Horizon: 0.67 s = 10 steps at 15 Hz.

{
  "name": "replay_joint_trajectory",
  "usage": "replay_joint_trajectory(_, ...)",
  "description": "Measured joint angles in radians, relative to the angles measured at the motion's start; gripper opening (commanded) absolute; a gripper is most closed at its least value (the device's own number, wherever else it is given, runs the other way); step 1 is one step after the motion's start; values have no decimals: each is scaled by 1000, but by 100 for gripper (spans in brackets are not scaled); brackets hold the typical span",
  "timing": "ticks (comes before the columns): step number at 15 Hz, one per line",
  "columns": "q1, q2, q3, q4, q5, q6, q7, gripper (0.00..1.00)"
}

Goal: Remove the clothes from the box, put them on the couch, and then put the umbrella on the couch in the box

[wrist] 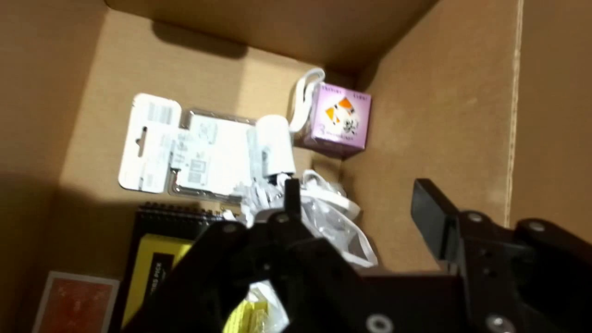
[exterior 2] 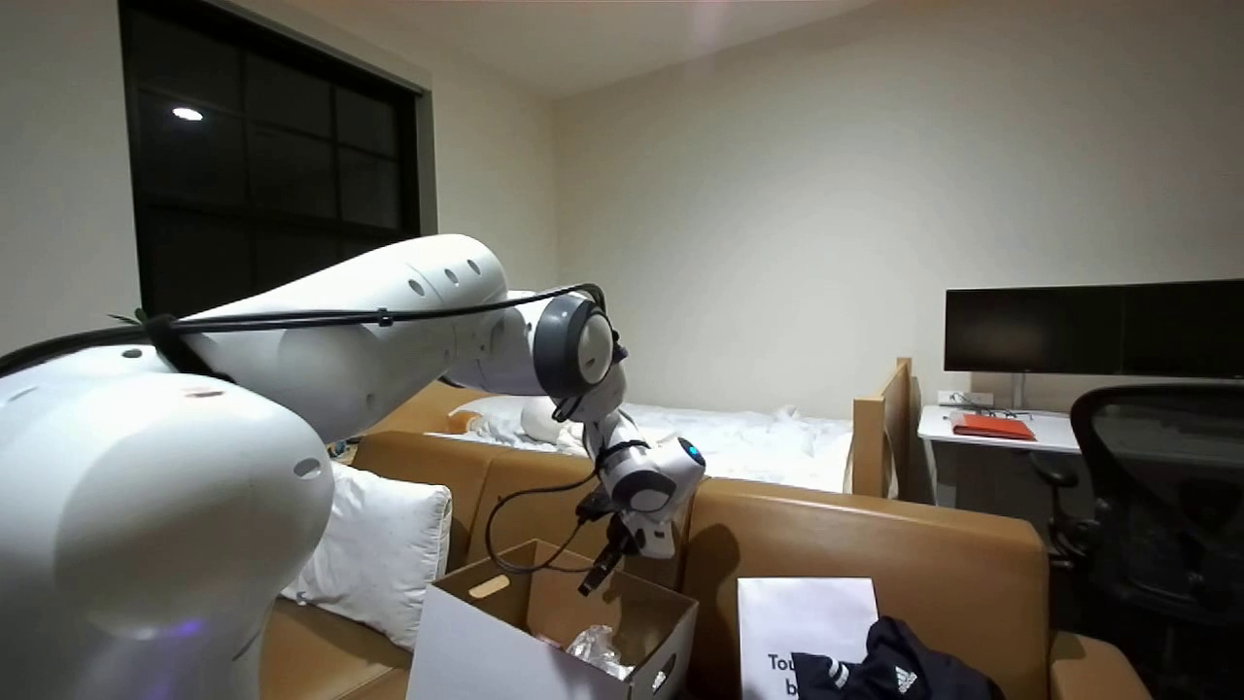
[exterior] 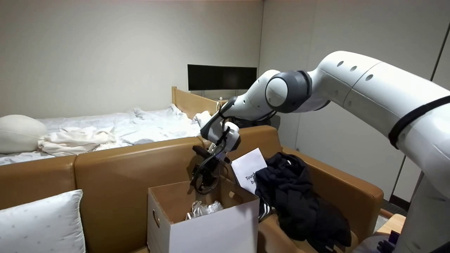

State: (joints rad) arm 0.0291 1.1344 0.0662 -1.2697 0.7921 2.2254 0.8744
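At the open mouth of the white box (exterior: 211,232), the claw (wrist: 356,194) stood with its jaws well apart, the gap between them giving onto cardboard and clear plastic (wrist: 326,224) below. At the bottom of the box the wrist view showed what looked like the umbrella (wrist: 275,148) — a white handle with a strap, meeting crumpled clear plastic that lay partly out of sight behind the claw, so its full outline could not be told. A lilac carton (wrist: 344,115) stood right beside the strap, and the print on a blister pack (wrist: 210,152) was too blurred to read. The claw also covered much of a black spiral notebook (wrist: 166,224) and a yellow packet (wrist: 145,263), while a red card (wrist: 76,305) ran off the lower edge. On the brown couch (exterior: 119,182), the black clothes (exterior: 295,196) lay heaped between the box and the armrest (exterior: 355,196); in both exterior views they hid part of the print on a white sheet (exterior 2: 807,612) — and the foot of the box was cut off.
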Motion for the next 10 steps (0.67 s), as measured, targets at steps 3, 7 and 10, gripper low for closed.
replay_joint_trajectory(3,-58,-19,25,79,-104,-263,66,100)
replay_joint_trajectory(7,-105,-37,39,221,-285,-597,109,100)
replay_joint_trajectory(10,-68,-73,-4,294,-385,-678,99,100)
